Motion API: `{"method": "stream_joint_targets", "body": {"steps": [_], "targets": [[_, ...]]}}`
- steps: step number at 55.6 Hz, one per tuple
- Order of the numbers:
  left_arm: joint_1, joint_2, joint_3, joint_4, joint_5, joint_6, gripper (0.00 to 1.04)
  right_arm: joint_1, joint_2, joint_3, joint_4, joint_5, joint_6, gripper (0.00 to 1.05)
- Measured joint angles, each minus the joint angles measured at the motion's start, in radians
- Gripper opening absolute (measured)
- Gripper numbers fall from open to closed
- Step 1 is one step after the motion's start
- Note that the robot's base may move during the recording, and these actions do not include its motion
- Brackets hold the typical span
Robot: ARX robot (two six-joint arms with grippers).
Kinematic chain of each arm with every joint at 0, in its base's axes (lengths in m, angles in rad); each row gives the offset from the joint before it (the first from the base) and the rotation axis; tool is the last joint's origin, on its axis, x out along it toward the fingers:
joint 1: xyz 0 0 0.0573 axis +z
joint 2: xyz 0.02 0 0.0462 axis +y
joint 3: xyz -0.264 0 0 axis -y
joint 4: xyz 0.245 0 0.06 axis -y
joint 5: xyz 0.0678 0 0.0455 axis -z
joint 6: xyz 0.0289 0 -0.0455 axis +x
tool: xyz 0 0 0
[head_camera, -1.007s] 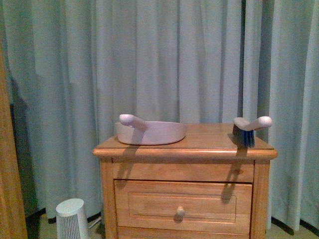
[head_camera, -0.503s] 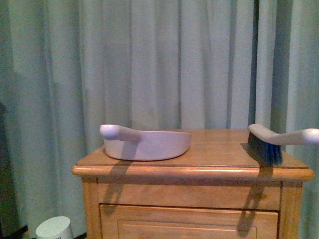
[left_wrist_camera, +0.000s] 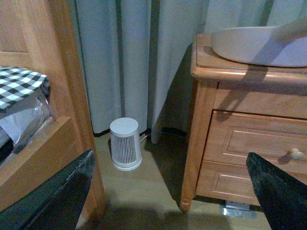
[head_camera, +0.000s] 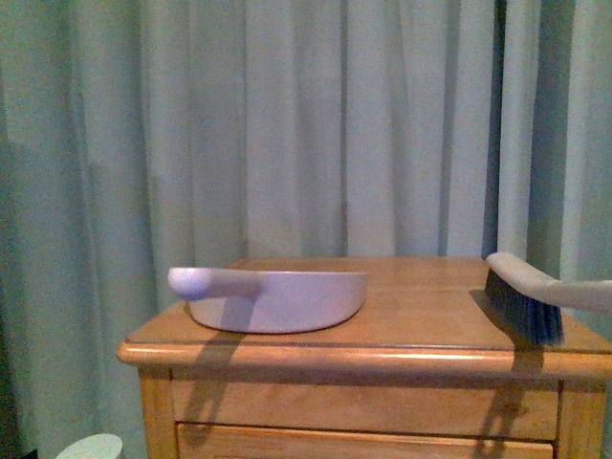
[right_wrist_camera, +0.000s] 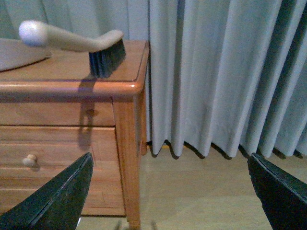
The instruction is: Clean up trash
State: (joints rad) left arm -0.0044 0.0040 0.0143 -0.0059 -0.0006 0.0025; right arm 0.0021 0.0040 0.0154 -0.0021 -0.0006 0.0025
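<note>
**Clerk:** Item one, the task's own thing?

**Keeper:** Trash (left_wrist_camera: 21,122): crumpled clear-whitish plastic, seen in the left wrist view only. It lies on the bed (left_wrist_camera: 57,158), just under the black-and-white checked pillow (left_wrist_camera: 21,88) and seemingly touching it. It is well apart from the table.

**Clerk:** The table and what it carries?

**Keeper:** Table (head_camera: 430,306): a wooden bedside chest with drawers, one of which has a round knob (left_wrist_camera: 296,154). Two things stand on top:
- Dustpan (head_camera: 277,298): pinkish, on the left part, with its handle pointing left.
- Brush (head_camera: 535,301): dark bristles down on the right part, pale handle running out to the right. It is apart from the dustpan.

**Clerk:** Surroundings?

**Keeper:** Curtain (head_camera: 335,124): pale grey-green, hanging in folds behind the table and reaching the floor. White ribbed canister (left_wrist_camera: 125,143): upright on the floor, between the bed and the table.

**Clerk:** Pincers?

**Keeper:** Left pincer (left_wrist_camera: 169,158): fingers spread wide with nothing between them, low in front of the table's left corner. Right pincer (right_wrist_camera: 170,158): fingers also spread wide and holding nothing, by the table's right corner below the brush. Neither touches anything.
</note>
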Motion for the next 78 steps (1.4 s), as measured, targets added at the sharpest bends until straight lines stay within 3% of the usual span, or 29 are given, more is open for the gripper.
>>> {"method": "stream_joint_targets", "body": {"steps": [25,31,35,48,61,78], "targets": [[0.0,0.0,0.0,0.0,0.0,0.0,0.97,0.0,0.0,0.0,0.0,0.0,0.0,0.97],[0.018,0.123,0.073,-0.163,0.126,-0.055,0.97,0.0,0.0,0.0,0.0,-0.001,0.0,0.97],[-0.005,0.257,0.123,-0.158,0.128,-0.06,0.97,0.0,0.0,0.0,0.0,0.0,0.0,0.97],[-0.18,0.721,0.455,-0.01,0.003,0.016,0.97,0.0,0.0,0.0,0.0,0.0,0.0,0.97],[-0.428,1.247,0.963,-0.115,-0.156,0.053,0.97,0.0,0.0,0.0,0.0,0.0,0.0,0.97],[-0.478,1.607,1.218,-0.246,-0.272,-0.005,0.97,0.0,0.0,0.0,0.0,0.0,0.0,0.97]]}}
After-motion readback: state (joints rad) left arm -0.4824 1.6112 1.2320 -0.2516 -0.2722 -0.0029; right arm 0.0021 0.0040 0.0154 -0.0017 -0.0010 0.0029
